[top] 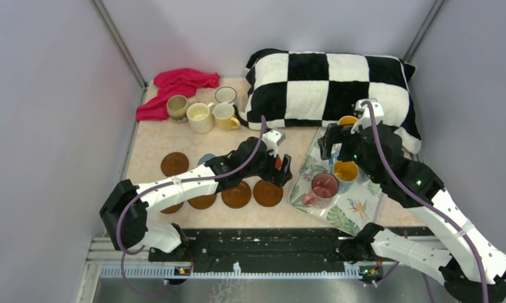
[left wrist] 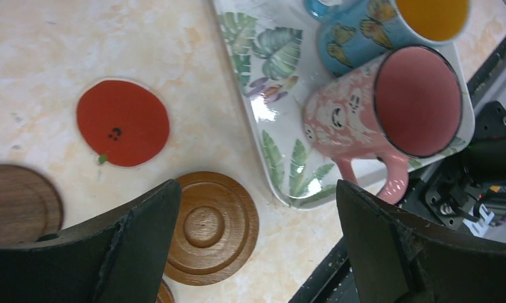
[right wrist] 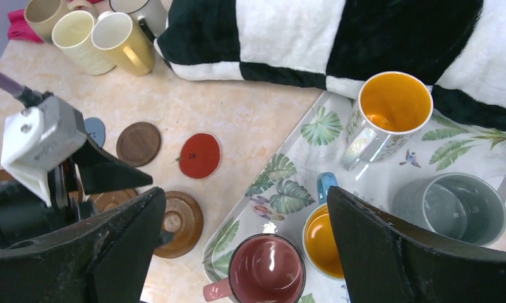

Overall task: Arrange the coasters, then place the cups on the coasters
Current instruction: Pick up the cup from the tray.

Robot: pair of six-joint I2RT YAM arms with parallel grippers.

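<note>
The red coaster (left wrist: 122,122) lies flat on the table, just apart from a ridged brown coaster (left wrist: 211,227) and near the leaf-print tray (left wrist: 272,164). Above them hovers the left gripper (left wrist: 255,202), jaws spread wide, empty. I'd have it move over to the pink mug and grasp that without nudging the tray. The right gripper (right wrist: 245,199), jaws also spread and empty, hangs over the cups (right wrist: 392,104) on the tray.

a pink mug (right wrist: 266,268), a blue mug (right wrist: 323,243), a grey mug (right wrist: 455,208) and an orange-lined mug (right wrist: 392,104) stand on the leaf-print tray (right wrist: 282,183). a red coaster (right wrist: 199,154) lies beside it.
</note>
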